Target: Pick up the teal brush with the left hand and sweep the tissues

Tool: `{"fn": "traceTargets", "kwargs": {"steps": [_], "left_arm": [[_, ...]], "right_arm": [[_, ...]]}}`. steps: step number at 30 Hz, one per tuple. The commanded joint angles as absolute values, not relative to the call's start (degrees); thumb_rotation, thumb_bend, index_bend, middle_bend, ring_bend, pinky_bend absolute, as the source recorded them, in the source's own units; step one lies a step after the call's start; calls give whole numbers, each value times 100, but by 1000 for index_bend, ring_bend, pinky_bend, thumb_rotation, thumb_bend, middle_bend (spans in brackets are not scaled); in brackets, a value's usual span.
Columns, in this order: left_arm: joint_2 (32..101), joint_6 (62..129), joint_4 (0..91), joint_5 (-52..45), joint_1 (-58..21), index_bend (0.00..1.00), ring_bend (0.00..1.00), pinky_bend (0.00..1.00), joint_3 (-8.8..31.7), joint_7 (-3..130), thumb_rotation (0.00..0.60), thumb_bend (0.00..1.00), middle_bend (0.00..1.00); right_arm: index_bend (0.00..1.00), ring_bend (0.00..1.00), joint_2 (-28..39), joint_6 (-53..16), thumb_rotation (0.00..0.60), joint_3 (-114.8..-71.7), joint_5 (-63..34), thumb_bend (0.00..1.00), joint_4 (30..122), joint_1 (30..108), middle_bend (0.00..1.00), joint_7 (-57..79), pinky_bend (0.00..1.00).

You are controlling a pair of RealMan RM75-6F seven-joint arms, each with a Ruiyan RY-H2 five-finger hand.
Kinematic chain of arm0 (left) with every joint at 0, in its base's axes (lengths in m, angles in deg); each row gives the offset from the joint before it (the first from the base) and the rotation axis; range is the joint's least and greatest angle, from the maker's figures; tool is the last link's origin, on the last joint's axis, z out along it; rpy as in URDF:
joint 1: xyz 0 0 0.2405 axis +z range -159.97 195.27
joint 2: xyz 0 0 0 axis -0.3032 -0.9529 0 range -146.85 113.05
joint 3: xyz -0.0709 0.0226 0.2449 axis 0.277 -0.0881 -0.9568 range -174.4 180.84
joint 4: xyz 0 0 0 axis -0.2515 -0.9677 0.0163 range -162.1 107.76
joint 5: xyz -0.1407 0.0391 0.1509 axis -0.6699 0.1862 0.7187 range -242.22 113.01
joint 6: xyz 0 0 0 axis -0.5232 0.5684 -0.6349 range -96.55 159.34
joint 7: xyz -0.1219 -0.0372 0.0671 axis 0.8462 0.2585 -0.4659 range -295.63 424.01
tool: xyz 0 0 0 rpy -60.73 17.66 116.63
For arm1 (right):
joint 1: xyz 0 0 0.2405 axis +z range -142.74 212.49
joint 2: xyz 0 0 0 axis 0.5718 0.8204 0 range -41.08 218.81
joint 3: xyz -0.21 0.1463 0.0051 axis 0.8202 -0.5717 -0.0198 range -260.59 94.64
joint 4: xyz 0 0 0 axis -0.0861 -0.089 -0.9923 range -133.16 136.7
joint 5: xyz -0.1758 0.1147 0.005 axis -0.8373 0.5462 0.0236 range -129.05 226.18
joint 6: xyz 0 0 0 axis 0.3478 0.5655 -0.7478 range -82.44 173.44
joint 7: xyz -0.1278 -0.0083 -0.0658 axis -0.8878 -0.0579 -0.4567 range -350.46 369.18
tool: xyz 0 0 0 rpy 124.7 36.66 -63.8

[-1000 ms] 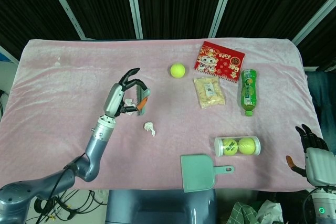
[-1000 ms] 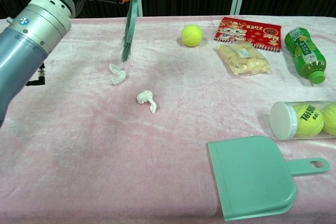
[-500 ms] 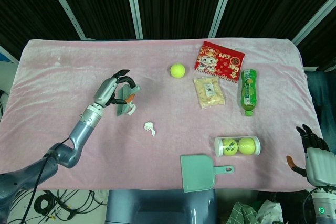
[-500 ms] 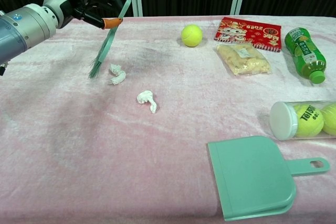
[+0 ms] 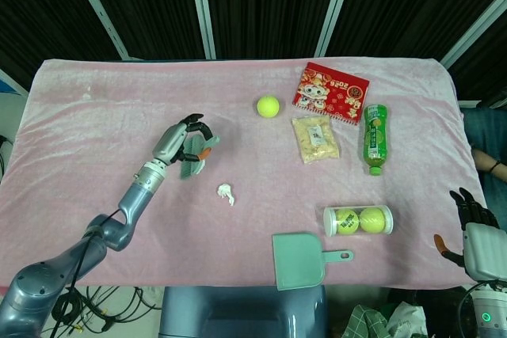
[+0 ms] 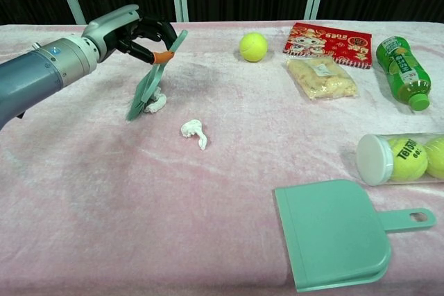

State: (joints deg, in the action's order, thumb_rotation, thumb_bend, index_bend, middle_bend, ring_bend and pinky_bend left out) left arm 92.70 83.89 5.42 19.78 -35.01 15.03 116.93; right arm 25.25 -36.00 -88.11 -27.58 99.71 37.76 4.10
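Note:
My left hand (image 5: 184, 138) (image 6: 139, 33) grips the handle of the teal brush (image 6: 153, 78) (image 5: 191, 161), which slants down to the left with its bristles low over the pink cloth. One crumpled tissue (image 6: 158, 101) lies right beside the bristles, partly hidden by the brush. A second tissue (image 6: 193, 132) (image 5: 226, 193) lies apart, nearer the front. The teal dustpan (image 6: 336, 233) (image 5: 300, 260) rests flat near the front edge. My right hand (image 5: 478, 231) shows at the lower right corner of the head view, off the table, fingers apart and holding nothing.
A yellow tennis ball (image 6: 253, 46), a red packet (image 6: 329, 38), a snack bag (image 6: 321, 77) and a green bottle (image 6: 400, 71) line the far right. A clear tube of tennis balls (image 6: 402, 158) lies at the right edge.
My left hand came down and forward, then right, bringing the brush from upright to a slant with its bristles against the first tissue. The right hand has not moved.

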Motion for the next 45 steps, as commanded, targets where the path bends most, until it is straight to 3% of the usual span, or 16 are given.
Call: {"fn": "traceTargets", "kwargs": {"steps": [1,9,18,23,29,34,45], "left_arm": [[9524,8495,255,1986,-3564,571,106,162,1475,11830,600,377,577],[10024,8941,195,1738,-3759,587,122,165,1856,12613,600,377,587],[9967,8795,952,1607,-4113,587,133,185,2158,13365,600,377,589],[9643,8807,1822,1570,-4222,588,133,185,2399,14023,600,377,590],[9030,9178,2696,1841,-4018,596,133,188,2272,13772,600,377,598],[8662,9439,3011,1998,-3813,598,133,183,2043,12597,600,377,601],[8117,8900,3522,1786,-3490,597,133,166,1534,11076,600,377,605]], "right_arm": [[135,147,2526,-3603,600,-8811,-2760,232,9973,3773,59,417,178],[135,147,2535,-3596,600,-8812,-2761,232,9974,3773,59,440,178],[135,147,2541,-3620,600,-8814,-2765,233,9985,3758,59,452,178],[135,147,2544,-3618,600,-8815,-2766,234,9984,3758,59,460,178],[135,147,2547,-3609,600,-8810,-2770,234,9985,3757,59,473,178],[135,147,2538,-3631,600,-8812,-2773,235,9998,3753,59,434,178],[135,147,2526,-3632,600,-8826,-2738,235,10003,3752,59,407,178]]}}
